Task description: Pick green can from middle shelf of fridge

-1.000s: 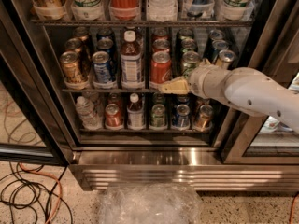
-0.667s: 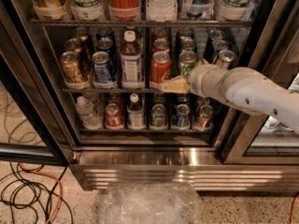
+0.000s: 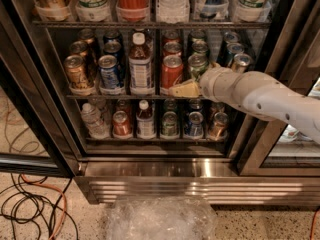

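One gripper (image 3: 184,89) low before green can (image 3: 196,68), beside red can (image 3: 171,73), at middle shelf (image 3: 100,97). Jaws mostly open; cannot tell if moving. Advise centring on green can, avoiding neighbours.

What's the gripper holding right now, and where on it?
Nothing that shows. The gripper sits low at the front of the middle shelf, by the red can; the green can stands behind it, not gripped.

high frontal view into fridge (image 3: 165,170), gripper (image 3: 183,90) at centre
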{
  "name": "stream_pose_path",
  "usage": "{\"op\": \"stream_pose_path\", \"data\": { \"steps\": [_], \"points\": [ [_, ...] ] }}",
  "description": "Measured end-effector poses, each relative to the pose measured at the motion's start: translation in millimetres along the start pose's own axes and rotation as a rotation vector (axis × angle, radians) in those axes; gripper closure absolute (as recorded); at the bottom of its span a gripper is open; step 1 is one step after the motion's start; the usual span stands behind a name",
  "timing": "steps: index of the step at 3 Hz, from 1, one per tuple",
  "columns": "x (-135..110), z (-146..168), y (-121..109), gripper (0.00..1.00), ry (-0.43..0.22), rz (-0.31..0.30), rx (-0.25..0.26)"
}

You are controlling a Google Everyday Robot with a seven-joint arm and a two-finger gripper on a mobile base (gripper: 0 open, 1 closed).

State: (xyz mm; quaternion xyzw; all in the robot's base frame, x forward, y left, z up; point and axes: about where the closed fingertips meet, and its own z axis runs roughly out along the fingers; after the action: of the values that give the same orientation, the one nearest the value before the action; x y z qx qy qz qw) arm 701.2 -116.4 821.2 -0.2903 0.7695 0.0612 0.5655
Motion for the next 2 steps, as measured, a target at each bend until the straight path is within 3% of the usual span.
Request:
{"op": "stream_pose_path", "data": {
  "steps": [2],
  "points": [
    [-2.0,-4.8,1.7,0.64,0.0,0.0,0.0]
  ]
}}
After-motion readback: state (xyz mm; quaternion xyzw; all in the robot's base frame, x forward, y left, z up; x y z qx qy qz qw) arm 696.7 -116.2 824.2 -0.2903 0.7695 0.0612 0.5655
